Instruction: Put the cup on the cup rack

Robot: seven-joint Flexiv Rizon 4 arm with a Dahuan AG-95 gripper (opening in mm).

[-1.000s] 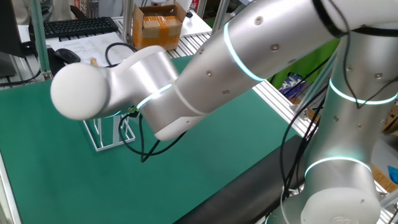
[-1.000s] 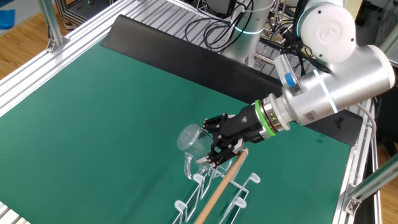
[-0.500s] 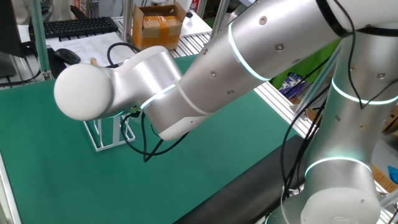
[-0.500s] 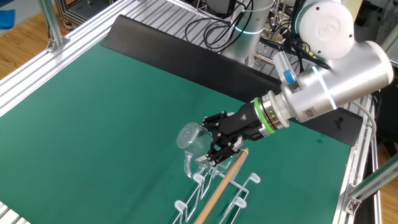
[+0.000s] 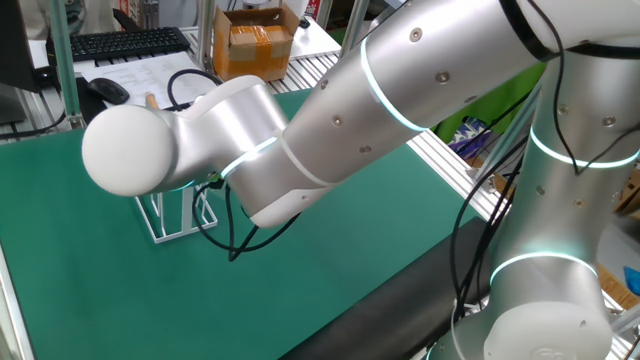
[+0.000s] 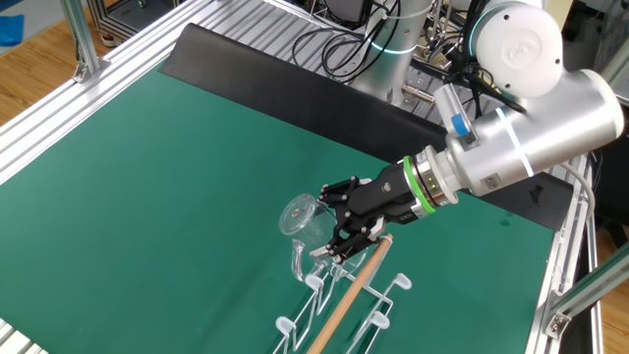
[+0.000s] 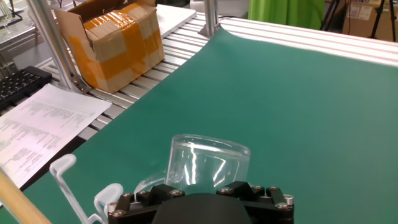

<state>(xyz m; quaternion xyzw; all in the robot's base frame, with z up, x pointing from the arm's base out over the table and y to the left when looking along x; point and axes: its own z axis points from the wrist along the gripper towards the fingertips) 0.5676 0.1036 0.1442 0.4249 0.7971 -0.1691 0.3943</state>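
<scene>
The cup (image 6: 303,218) is a clear glass mug. It is tilted on its side in my gripper (image 6: 339,228), base pointing away from the hand, handle (image 6: 297,260) hanging down. The gripper is shut on its mouth end. In the hand view the cup (image 7: 208,162) sits just ahead of the black fingers (image 7: 152,194). The cup rack (image 6: 344,295) is white wire with a wooden rod handle (image 6: 352,283). The cup hangs just above its near-end pegs (image 7: 62,165). In one fixed view my arm hides the cup and gripper; only the rack's base (image 5: 175,218) shows.
A cardboard box (image 7: 112,43) and papers (image 7: 43,121) lie beyond the mat's aluminium edge, to the left in the hand view. A keyboard (image 5: 125,43) and cables lie behind the table. A black strip (image 6: 295,84) borders the green mat on the robot's side.
The arm shifted slightly and came back. The cup stays held above the rack's near pegs, in nearly the same place.
</scene>
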